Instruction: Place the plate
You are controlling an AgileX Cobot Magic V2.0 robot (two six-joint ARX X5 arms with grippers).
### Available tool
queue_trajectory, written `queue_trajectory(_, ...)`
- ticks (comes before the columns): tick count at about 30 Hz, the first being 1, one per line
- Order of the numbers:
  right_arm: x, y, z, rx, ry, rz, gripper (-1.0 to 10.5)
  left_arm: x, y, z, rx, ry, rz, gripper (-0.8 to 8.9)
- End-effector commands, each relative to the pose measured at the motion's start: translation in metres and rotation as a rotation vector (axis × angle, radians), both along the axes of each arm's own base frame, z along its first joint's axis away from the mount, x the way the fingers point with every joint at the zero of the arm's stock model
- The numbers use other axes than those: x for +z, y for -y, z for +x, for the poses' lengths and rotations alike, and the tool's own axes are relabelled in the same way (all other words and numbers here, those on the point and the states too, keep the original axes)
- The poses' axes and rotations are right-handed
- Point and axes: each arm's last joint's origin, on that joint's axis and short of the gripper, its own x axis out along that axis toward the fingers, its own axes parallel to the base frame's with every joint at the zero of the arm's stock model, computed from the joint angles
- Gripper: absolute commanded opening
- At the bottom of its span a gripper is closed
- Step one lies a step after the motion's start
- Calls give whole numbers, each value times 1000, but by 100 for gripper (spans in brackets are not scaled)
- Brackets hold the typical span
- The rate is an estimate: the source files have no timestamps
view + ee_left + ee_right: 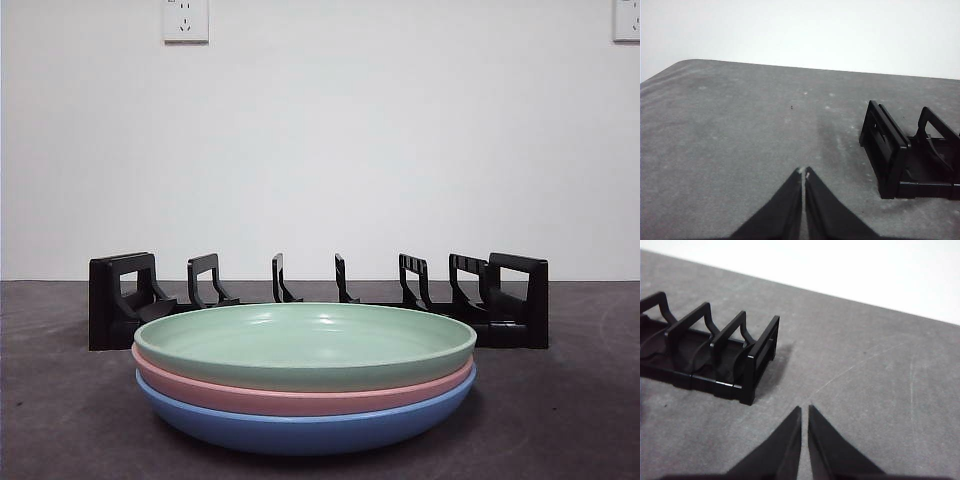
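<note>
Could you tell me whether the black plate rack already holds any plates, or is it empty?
Empty. The rack shows bare slots in all views; the green plate, pink plate and blue plate lie stacked before it.

The dark grey table (60, 420) carried a black plate rack (318, 300) toward its back. In front of the rack, the blue plate (300, 425) rested directly on the tabletop, bearing two more plates.

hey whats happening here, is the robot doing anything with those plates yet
Not yet. Three plates sit stacked on the table: green plate on top, pink plate in the middle, blue plate at the bottom. Behind them stands a black dish rack with nothing in its slots. The left gripper and right gripper both hang shut over bare table near the rack's ends, holding nothing.
</note>
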Motion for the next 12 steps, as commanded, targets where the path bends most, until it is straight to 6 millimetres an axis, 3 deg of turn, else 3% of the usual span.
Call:
queue_trajectory(1, -8, 1, -4, -9, 34, 40, 20, -5, 0, 1, 1, -7, -1, 7)
queue_trajectory(5, -26, 1, -5, -25, 31, 63, 20, -5, 0, 1, 1, -6, -1, 7)
queue_trajectory(12, -28, 2, -5, -45, 2, 63, 20, -5, 0, 1, 1, -6, -1, 8)
